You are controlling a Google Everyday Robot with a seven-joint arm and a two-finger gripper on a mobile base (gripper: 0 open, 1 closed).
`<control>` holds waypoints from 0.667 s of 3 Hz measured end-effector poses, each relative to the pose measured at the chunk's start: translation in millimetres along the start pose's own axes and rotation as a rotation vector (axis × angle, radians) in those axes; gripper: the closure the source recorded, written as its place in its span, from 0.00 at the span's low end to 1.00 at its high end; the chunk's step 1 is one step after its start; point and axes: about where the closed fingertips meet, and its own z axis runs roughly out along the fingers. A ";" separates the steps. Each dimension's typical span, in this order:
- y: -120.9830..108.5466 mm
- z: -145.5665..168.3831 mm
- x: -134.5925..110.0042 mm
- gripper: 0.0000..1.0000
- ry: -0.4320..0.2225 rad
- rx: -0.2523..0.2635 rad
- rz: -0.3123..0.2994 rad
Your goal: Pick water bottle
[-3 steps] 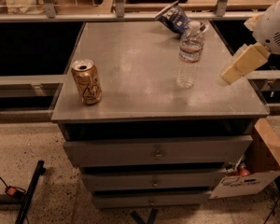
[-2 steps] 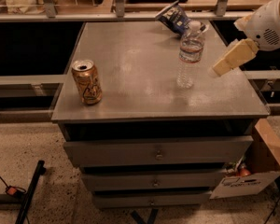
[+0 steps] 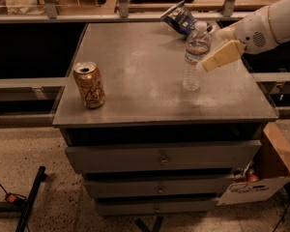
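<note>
Closing in: my cream-padded tool has slid across to just beside the slim clear ribbed plastic water bottle, level with its label band, I'd say for a firm mid-body grip. It's still well apart. The bottle stands upright on the matte grey metal tabletop, with the gold drink can well apart from it.

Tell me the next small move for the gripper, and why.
Probably ease the gripper slightly left in view, toward the bottle. The bottle stands upright on the table. The gripper sits just beside it on the camera's right, at about label height, and is not visibly around it, so a grasp looks premature.
</note>
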 end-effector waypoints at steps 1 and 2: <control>2.8 16.3 -7.3 0.40 -0.053 -0.054 0.007; 7.2 27.3 -15.3 0.64 -0.089 -0.092 0.004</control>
